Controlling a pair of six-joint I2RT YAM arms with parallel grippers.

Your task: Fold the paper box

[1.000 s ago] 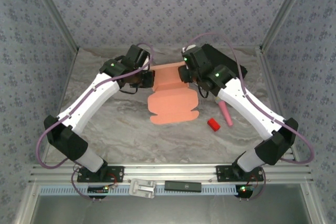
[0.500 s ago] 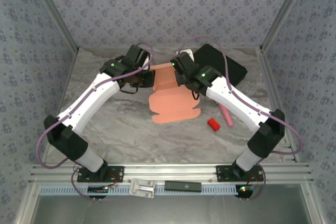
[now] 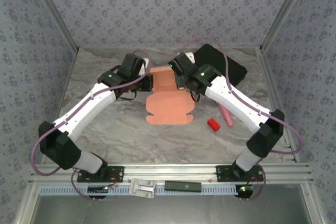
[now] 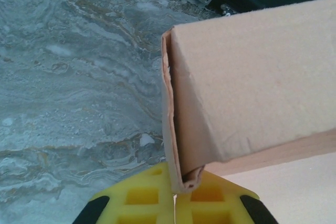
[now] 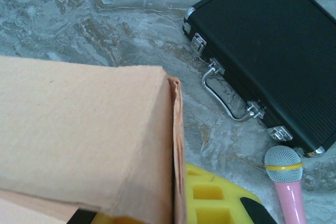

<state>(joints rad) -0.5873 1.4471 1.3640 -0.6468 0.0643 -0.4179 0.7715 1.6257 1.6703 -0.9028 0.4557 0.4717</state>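
Top external, against a second back: closed in from both sides on the paper box (image 3: 169, 104) in the middle of the tabletop (image 3: 121, 135), lifting its far panel upright, pinched tight at the left end by the left gripper (image 4: 175, 187), apparently likewise at the right by the right gripper (image 3: 181, 81), promising for forming walls.

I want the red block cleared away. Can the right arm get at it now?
Probably not yet: the right claw seems shut on the paper box. The red block itself lies uncovered.

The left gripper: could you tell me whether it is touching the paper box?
Touching. In the left wrist view, a folded corner of the paper box sits pinched between the yellow fingers of the left gripper.
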